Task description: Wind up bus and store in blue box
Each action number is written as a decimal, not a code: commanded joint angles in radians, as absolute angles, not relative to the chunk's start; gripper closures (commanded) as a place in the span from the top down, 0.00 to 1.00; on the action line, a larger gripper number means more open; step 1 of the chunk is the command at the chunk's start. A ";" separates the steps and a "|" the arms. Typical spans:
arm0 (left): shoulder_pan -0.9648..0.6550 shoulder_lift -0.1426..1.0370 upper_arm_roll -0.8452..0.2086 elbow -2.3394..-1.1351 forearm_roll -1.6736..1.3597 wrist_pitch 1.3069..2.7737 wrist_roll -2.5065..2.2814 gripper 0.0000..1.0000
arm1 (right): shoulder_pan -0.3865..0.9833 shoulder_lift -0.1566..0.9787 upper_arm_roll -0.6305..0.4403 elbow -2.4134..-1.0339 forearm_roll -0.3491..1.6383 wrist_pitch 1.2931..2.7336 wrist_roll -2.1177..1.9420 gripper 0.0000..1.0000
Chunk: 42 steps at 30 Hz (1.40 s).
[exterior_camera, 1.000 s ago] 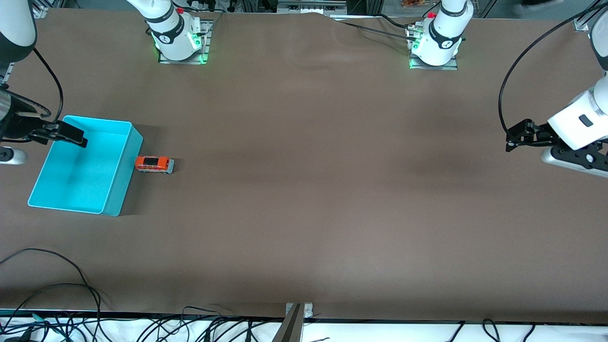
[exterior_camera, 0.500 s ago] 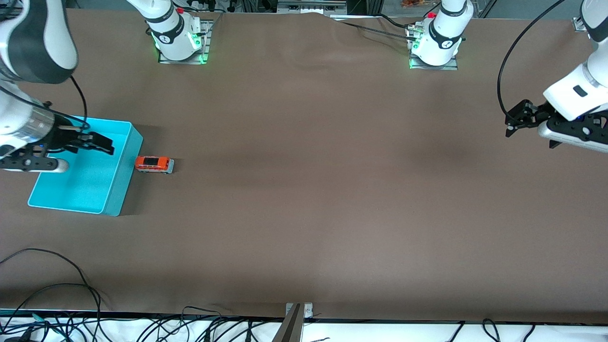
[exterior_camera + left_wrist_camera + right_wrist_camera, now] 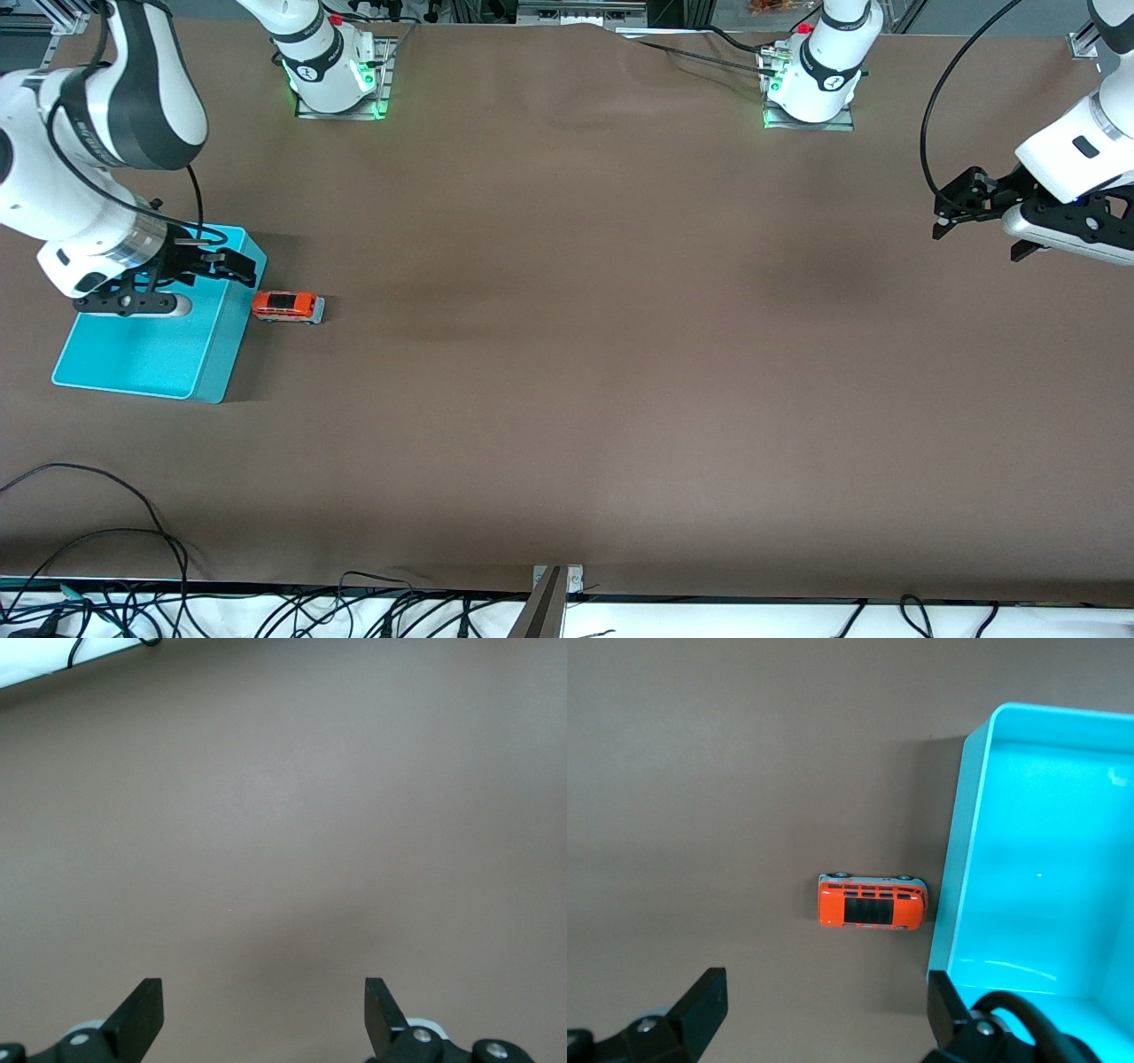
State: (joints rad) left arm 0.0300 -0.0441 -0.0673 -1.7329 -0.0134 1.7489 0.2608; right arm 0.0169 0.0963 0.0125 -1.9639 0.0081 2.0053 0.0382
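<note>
- At mid-height of the front view, toward the right arm's end of the bench (image 3: 567, 354), the bus (image 3: 288, 307) stands on its wheels, one end just beside the long wall of the blue box (image 3: 226, 354).
- Over that wall's rim hangs the right claw (image 3: 237, 268), its fingers spread wide and empty.
- To do this step well, I judge it should shift over the bus and come down with one finger on each long side, gripping mid-body.
- That tight end by the box wall calls for care, since a finger could strike the rim; every other side of the bus is open bench.
- High over bare bench at its own end, the left claw (image 3: 941, 217) waits, spread and empty.
</note>
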 commanded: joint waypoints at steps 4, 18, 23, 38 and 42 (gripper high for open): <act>0.005 -0.061 -0.041 -1.743 -0.029 1.730 0.262 1.00 | 0.014 0.041 0.017 -2.146 0.020 2.128 0.040 1.00; -0.025 -0.040 0.008 -1.714 -0.029 1.701 0.262 1.00 | 0.015 0.051 0.025 -2.292 0.020 2.328 0.251 1.00; -0.028 -0.025 0.002 -1.687 -0.028 1.686 0.256 1.00 | 0.015 0.054 0.029 -2.306 0.017 2.365 0.313 1.00; -0.002 -0.006 0.009 -1.628 -0.018 1.658 0.255 1.00 | 0.015 0.100 0.031 -2.382 0.017 2.526 0.716 1.00; 0.009 -0.008 0.009 -1.623 -0.018 1.652 0.256 1.00 | 0.015 0.109 0.029 -2.382 0.018 2.533 0.800 1.00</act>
